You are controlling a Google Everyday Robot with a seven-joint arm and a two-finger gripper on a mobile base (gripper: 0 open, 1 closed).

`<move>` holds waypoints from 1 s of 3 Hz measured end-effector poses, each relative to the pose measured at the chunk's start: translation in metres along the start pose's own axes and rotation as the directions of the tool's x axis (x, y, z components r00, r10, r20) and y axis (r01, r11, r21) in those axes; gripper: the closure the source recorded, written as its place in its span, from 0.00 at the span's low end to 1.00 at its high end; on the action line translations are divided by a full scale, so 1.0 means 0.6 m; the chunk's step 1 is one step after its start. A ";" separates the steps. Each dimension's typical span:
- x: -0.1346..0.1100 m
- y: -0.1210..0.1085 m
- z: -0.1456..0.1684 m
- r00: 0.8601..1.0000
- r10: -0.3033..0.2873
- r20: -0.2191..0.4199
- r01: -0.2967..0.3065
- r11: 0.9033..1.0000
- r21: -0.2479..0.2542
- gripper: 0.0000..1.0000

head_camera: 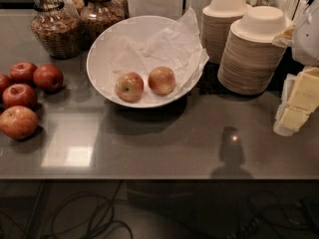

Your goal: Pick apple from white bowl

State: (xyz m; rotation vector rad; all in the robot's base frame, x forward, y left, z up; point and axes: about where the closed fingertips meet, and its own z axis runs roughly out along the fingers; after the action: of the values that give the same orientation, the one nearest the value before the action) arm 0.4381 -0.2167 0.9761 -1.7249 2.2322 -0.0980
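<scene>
The white bowl [102, 59] is wide and shallow, lined with crumpled white paper, and stands at the back middle of the counter. Two apples lie in its front part. The apple [162, 80] on the right is evenly pale orange-red over yellow. The one on the left [129, 86] has a yellow-green patch around its stem dimple. My gripper [298, 103], cream-yellow, is at the right edge of the view. It is well above the counter, well to the right of the bowl and apart from it.
Several darker red apples [20, 108] lie on the counter at the left. Two glass jars [55, 26] stand behind them. Two stacks of beige paper bowls [254, 54] stand right of the white bowl, between it and my gripper. Cables lie on the floor below the counter's front edge.
</scene>
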 end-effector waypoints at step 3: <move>-0.038 -0.018 0.020 0.999 -0.043 0.026 0.043 0.999 0.012 0.00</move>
State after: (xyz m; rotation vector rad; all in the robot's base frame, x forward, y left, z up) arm 0.4566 -0.1959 0.9719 -1.7584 2.1717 -0.0970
